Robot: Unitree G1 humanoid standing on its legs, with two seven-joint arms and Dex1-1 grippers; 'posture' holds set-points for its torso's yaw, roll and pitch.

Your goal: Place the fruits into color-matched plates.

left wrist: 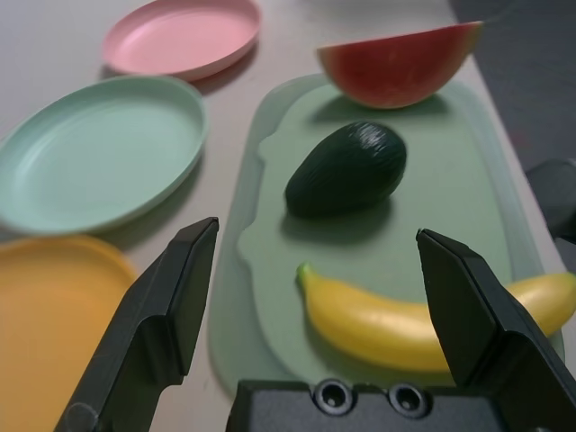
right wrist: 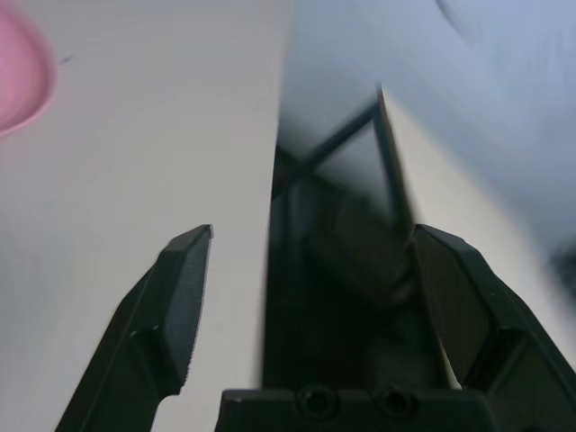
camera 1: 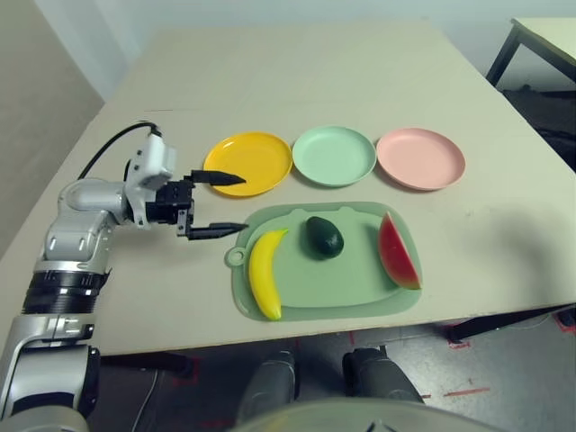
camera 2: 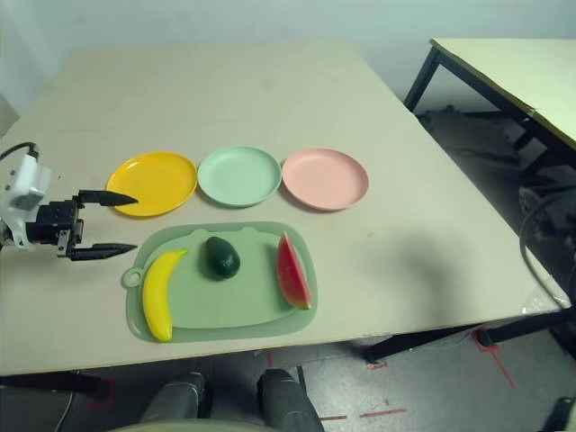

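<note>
Left eye view: the left hand [camera 1: 220,203] hangs wide apart and empty just left of the green cutting mat [camera 1: 351,292], its black fingers pointing rightward over the desk [camera 1: 297,81]. The banana [camera 1: 265,272] lies right beside it on the mat's left edge, its long axis running near to far with the curve bowing left, so this hand is plainly the nearer one. Beyond it sit the ridged dark avocado [camera 1: 324,236] at mid-mat and the watermelon wedge [camera 1: 397,251] on the right, rind inward. The smooth, shallow plates stand in a far row: yellow plate [camera 1: 261,148], mint plate [camera 1: 334,155], pink plate [camera 1: 420,157]. The right hand [right wrist: 306,297], seen in its wrist view, is also spread wide and holds nothing; it seems to face past the desk edge, though that is hard to read.
</note>
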